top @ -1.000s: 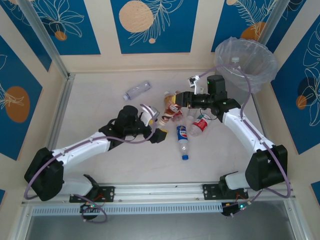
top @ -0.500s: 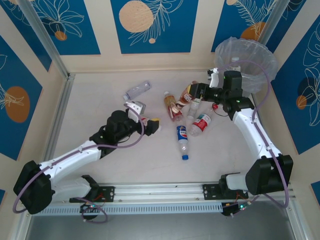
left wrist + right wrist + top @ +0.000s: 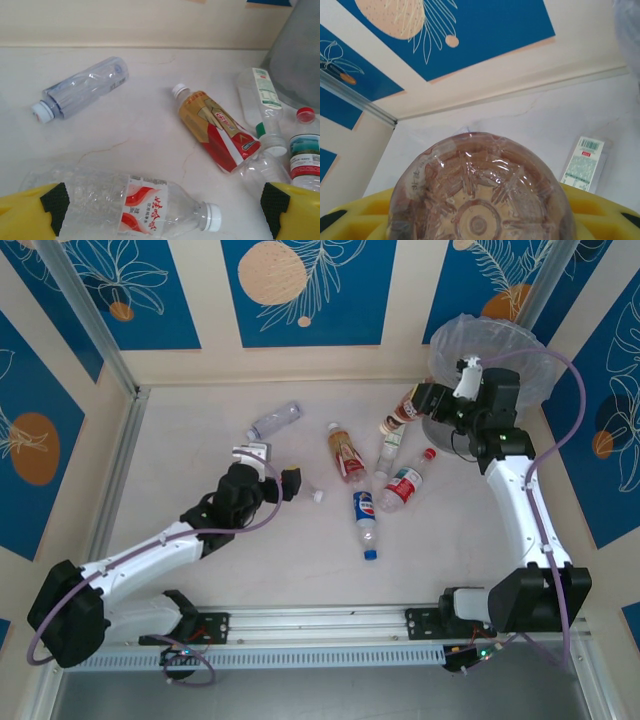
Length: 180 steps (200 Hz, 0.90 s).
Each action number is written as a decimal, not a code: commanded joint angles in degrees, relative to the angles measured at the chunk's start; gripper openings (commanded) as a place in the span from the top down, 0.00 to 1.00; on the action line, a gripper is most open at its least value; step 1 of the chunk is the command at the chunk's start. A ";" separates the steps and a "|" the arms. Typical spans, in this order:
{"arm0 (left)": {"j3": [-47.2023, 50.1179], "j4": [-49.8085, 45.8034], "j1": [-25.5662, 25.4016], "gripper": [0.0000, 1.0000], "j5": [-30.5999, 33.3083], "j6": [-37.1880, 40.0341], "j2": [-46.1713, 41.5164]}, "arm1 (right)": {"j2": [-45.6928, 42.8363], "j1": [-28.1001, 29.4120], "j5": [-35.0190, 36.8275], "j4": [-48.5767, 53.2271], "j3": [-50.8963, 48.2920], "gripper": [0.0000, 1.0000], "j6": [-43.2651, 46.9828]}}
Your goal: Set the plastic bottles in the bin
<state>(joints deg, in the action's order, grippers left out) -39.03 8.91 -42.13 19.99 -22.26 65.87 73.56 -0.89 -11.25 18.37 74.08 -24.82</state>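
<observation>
My right gripper (image 3: 425,400) is shut on an orange-brown bottle (image 3: 403,410) and holds it in the air just left of the grey bag-lined bin (image 3: 490,355). The right wrist view shows the bottle's base (image 3: 480,200) between the yellow fingers (image 3: 602,212). My left gripper (image 3: 288,485) is open well above the table. A red-white bottle (image 3: 145,205) lies flat on the table, well below its fingers (image 3: 295,212), white cap (image 3: 318,497) to the right. Also on the table lie a plain clear bottle (image 3: 274,421), an orange-red one (image 3: 346,453), a green-white one (image 3: 390,452), a red-capped one (image 3: 405,483) and a Pepsi bottle (image 3: 364,517).
The bin's grey wall (image 3: 297,60) stands at the far right of the left wrist view, close to the green-white bottle (image 3: 260,100). A metal rail (image 3: 115,465) runs along the table's left edge. The back wall lies just behind the plain clear bottle (image 3: 82,89).
My right gripper has lifted the orange-brown bottle from the pile and carried it up and right toward the bin. My left gripper has drawn back to the left.
</observation>
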 commanded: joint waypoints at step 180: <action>-1.83 -2.58 -0.25 0.01 0.39 -2.52 4.18 | -5.30 -10.89 23.73 -28.45 -4.35 0.55 0.94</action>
<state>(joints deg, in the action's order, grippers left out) -39.05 6.52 -42.13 21.04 -23.94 69.32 68.55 -11.40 5.48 -3.20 70.98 -27.09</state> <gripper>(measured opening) 0.994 0.508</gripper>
